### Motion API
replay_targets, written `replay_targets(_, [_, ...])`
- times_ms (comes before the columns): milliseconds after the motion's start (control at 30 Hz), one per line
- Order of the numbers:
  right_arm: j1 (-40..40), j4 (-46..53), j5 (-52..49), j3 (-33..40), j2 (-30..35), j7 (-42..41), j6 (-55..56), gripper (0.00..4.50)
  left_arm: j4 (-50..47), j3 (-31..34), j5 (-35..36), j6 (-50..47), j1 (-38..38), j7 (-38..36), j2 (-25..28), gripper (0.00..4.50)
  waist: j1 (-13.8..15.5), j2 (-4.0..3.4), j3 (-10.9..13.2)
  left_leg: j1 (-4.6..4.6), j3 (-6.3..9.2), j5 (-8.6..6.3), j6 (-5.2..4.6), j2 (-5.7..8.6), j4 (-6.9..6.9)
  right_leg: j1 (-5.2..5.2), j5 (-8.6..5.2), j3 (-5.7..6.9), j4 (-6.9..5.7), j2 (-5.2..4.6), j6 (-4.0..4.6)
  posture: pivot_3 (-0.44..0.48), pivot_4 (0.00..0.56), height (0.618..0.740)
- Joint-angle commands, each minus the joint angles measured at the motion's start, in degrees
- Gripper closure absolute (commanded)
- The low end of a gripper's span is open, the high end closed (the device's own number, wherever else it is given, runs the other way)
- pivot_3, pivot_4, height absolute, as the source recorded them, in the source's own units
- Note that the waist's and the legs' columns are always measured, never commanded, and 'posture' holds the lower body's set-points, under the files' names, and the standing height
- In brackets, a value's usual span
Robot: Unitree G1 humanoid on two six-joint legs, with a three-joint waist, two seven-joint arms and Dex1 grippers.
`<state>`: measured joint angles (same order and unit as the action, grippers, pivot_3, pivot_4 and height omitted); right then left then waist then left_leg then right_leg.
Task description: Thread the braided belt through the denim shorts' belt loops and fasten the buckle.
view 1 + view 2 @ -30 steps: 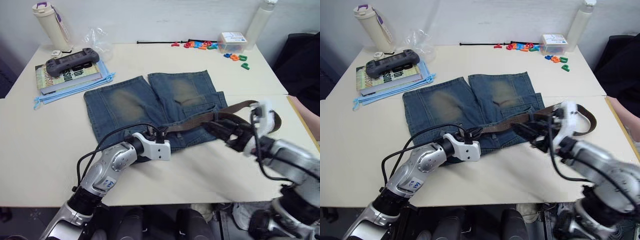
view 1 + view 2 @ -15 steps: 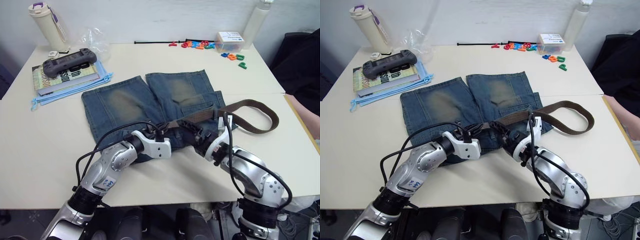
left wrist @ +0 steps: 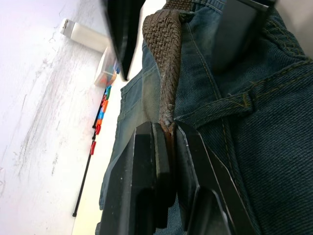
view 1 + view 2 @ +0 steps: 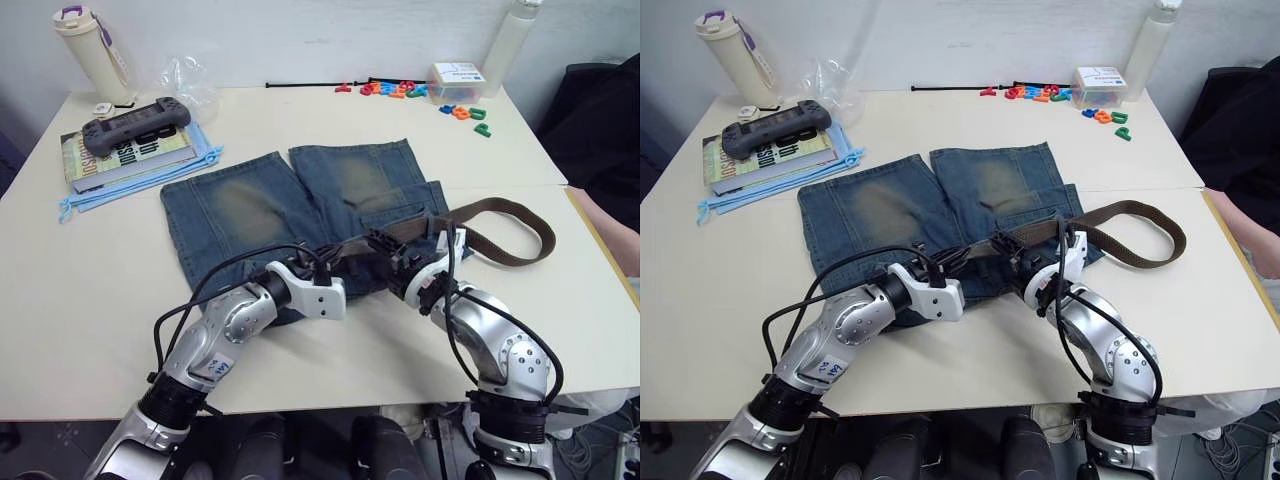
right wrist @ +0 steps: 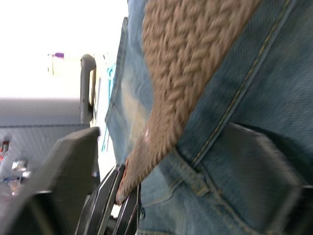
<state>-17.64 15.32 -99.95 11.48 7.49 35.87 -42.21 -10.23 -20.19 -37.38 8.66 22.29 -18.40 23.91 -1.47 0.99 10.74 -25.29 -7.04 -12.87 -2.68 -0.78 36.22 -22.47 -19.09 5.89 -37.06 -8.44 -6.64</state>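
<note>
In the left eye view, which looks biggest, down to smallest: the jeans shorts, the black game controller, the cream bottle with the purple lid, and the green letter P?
1. denim shorts
2. and 3. game controller and cream bottle: too alike in apparent size to rank.
4. green letter P

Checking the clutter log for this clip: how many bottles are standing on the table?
2. A cream bottle with a purple-trimmed lid stands at the far left corner, behind the book, and a plain white bottle stands at the far right, beside the coloured letters. Nothing suggests another is hidden.
</note>
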Motion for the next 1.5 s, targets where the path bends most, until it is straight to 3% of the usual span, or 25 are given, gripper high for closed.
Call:
replay_targets(33, [-0.2, 1.1, 0.2, -0.5, 0.4, -1.5, 1.3, 2.24, -2.1, 0.9, -0.1, 0.8, 0.9, 0.7, -0.2, 4.26, 0.0, 0.00, 0.0, 0.00, 0.00, 0.00, 0.00, 0.00, 0.00, 0.00, 0.00, 0.00, 0.00, 0.00, 0.00, 0.000, 0.150, 0.713])
replay_targets(167, [-0.8, 1.0, 1.1, -0.7, 0.3, -2.6, 2.3, 4.43, -2.1, 1.1, 0.3, 1.1, 1.0, 0.6, -0.2, 4.26, 0.0, 0.00, 0.0, 0.00, 0.00, 0.00, 0.00, 0.00, 0.00, 0.00, 0.00, 0.00, 0.00, 0.00, 0.00, 0.000, 0.150, 0.713])
replay_targets(333, [-0.8, 0.8, 1.5, -1.1, 0.4, -3.0, 2.7, 4.43, -2.1, 1.2, 1.8, 1.6, 0.9, -0.4, 0.0, 4.26, 0.0, 0.00, 0.0, 0.00, 0.00, 0.00, 0.00, 0.00, 0.00, 0.00, 0.00, 0.00, 0.00, 0.00, 0.00, 0.000, 0.150, 0.713])
replay_targets(500, [-1.0, 0.8, 1.9, -1.3, 0.4, -3.4, 3.4, 4.43, -4.4, 3.7, 13.1, -1.7, -1.2, -7.5, -1.2, 4.26, -0.1, 0.00, 0.0, 0.01, 0.00, 0.01, 0.01, -0.01, 0.00, 0.00, 0.00, 0.00, 0.00, 0.00, 0.00, 0.000, 0.150, 0.713])
replay_targets(667, [-1.5, 0.8, 1.3, -1.0, 1.2, -3.7, 3.6, 4.50, -11.5, 9.1, 33.5, -14.1, -4.7, -17.8, -3.0, 2.47, -0.1, 0.00, 0.0, 0.00, 0.02, 0.03, 0.04, -0.01, 0.02, 0.01, 0.00, 0.00, 0.02, -0.01, 0.00, 0.000, 0.150, 0.713])
replay_targets(833, [-2.1, 1.4, -0.2, -0.3, 2.9, -4.3, 3.8, 4.50, -18.9, 16.3, 51.4, -28.7, -8.2, -24.9, 0.6, 0.32, -0.3, 0.00, 0.0, 0.04, 0.05, 0.07, 0.09, -0.02, 0.03, 0.04, 0.00, 0.00, -0.02, 0.03, 0.01, 0.000, 0.150, 0.713])
replay_targets(967, [-2.2, 1.7, -2.4, 1.7, 6.3, -6.0, 3.4, 4.50, -21.0, 25.5, 66.5, -41.9, -11.5, -28.2, 5.5, 0.32, -0.2, 0.00, 0.0, 0.05, 0.08, 0.08, 0.10, -0.02, 0.03, 0.05, -0.01, -0.01, 0.00, 0.04, 0.01, 0.000, 0.150, 0.713])
replay_targets(1067, [-2.1, 1.1, -3.0, 3.0, 9.0, -7.9, 3.0, 4.50, -20.3, 29.7, 72.8, -47.1, -12.6, -28.7, 8.4, 0.32, -0.1, -0.01, 0.0, 0.07, 0.11, 0.08, 0.09, -0.02, 0.05, 0.11, -0.01, 0.01, 0.03, 0.04, 0.01, 0.000, 0.150, 0.713])
replay_targets(1267, [-1.8, -1.2, 0.1, 4.6, 13.6, -13.4, 2.3, 4.50, -19.9, 32.3, 76.9, -50.0, -12.8, -26.0, 8.9, 0.32, 0.0, 0.00, 0.0, 0.09, 0.11, 0.06, 0.07, 0.00, 0.05, 0.16, -0.01, 0.02, 0.08, 0.03, 0.01, 0.000, 0.150, 0.713])
replay_targets(1500, [-0.2, -2.8, 6.3, 4.6, 14.4, -20.7, 2.5, 4.50, -20.3, 32.7, 80.9, -51.9, -13.0, -23.2, 8.5, 0.32, -0.1, 0.00, 0.0, 0.12, 0.10, 0.07, 0.08, 0.00, 0.03, 0.14, -0.01, 0.00, 0.04, 0.04, 0.01, 0.000, 0.150, 0.713])
